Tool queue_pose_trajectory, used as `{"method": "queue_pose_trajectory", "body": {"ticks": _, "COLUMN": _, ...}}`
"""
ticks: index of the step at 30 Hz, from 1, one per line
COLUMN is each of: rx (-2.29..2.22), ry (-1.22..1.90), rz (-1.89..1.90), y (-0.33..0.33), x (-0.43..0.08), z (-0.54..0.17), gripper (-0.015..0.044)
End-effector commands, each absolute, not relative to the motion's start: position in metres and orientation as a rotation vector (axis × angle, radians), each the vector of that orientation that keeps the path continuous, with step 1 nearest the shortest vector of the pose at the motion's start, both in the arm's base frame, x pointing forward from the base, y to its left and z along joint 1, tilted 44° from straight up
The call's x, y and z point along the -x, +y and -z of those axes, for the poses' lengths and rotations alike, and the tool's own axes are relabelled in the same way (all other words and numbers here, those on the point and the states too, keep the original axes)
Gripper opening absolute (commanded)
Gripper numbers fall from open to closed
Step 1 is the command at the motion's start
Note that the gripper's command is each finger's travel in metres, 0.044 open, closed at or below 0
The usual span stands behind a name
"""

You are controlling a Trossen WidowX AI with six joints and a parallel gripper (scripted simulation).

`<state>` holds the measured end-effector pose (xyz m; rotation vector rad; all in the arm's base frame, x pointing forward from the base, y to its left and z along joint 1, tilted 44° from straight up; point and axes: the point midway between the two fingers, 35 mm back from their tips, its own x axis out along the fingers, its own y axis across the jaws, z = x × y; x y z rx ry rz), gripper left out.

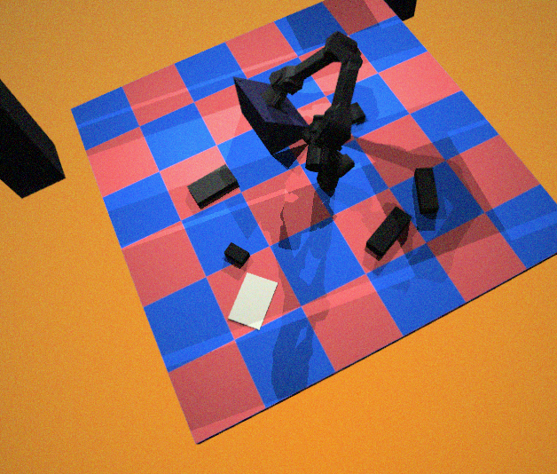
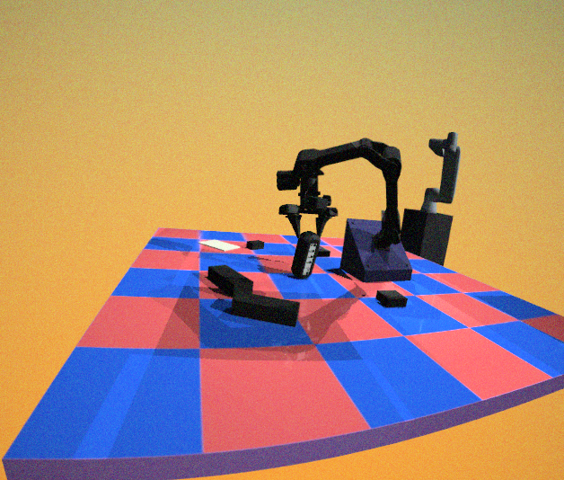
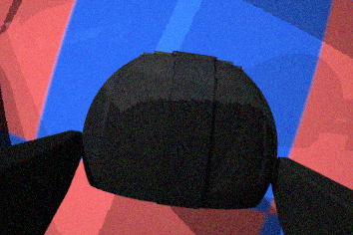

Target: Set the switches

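The dark grey controller unit (image 1: 326, 183) (image 2: 304, 266) (image 3: 175, 151) is held raised and steeply tilted, almost on end. My gripper (image 1: 329, 170) (image 2: 308, 233) (image 3: 179, 157) is shut on it, one finger against each side near its upper end. In the exterior view its underside faces the camera, with a white label strip bearing a row of dark marks; which squares are filled is too small to tell. The wrist view shows only its rounded dark end, and the rocker switches are hidden in all views.
Dark blocks (image 1: 426, 189) (image 1: 388, 231) (image 2: 265, 309) lie on the checkered bench, others (image 1: 213, 186) (image 1: 236, 254) on the far side. A white card (image 1: 253, 301) (image 2: 219, 244) lies beyond. A small block (image 2: 392, 298) lies near the purple wedge mount (image 1: 262, 113) (image 2: 356, 258). A black pedestal (image 2: 427, 231) bears another arm.
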<state>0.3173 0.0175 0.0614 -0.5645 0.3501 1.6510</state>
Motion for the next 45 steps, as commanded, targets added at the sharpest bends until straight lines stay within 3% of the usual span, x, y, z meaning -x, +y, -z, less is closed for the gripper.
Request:
{"method": "queue_pose_trajectory", "body": {"ticks": 1, "rx": 0.586, "ry": 0.359, "rz": -1.652, "y": 0.014, "x": -0.319, "z": -0.057, "gripper": 0.0337}}
{"method": "queue_pose_trajectory", "body": {"ticks": 45, "rx": 0.672, "ry": 0.433, "rz": -1.625, "y": -0.009, "x": -0.325, "z": -0.033, "gripper": 0.0338}}
